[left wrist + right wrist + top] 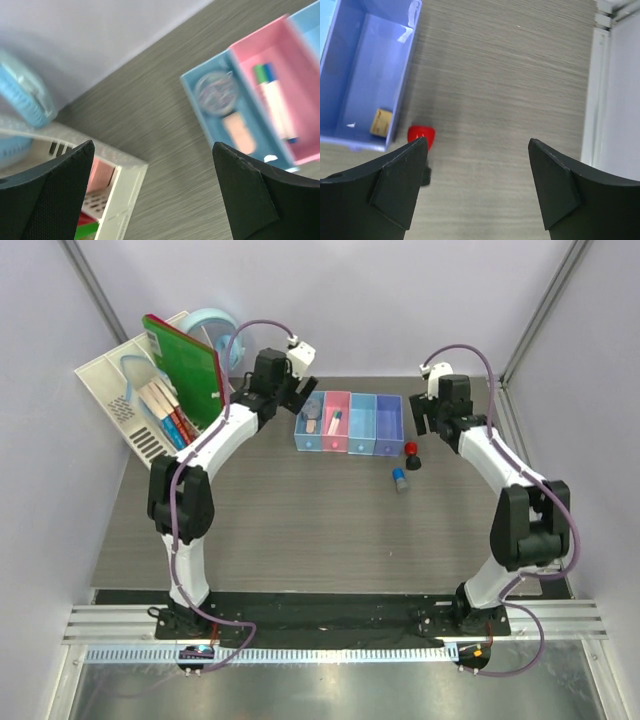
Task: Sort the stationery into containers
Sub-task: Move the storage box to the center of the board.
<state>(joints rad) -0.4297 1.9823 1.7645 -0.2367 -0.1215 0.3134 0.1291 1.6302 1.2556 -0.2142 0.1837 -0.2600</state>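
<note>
The containers (350,423) are four joined bins in a row. In the left wrist view, the light-blue bin (200,107) holds a pink eraser (239,132) and a round clear item. Two white pens (272,100) lie in the pink bin (300,55). A tiny orange block (381,122) lies in the violet-blue bin (365,75). A red-and-black cylinder (412,454) (421,135) stands on the table just right of that bin. A blue-grey cylinder (400,479) lies nearer the front. My left gripper (300,392) (153,145) hangs open and empty left of the bins. My right gripper (426,420) (477,141) is open and empty, right of the red cylinder.
A white slotted organizer (125,400) (120,185) with a green book (185,365) stands at the back left. A pair of light-blue headphones sits behind it. The table's right edge and wall (605,100) are close to the right gripper.
</note>
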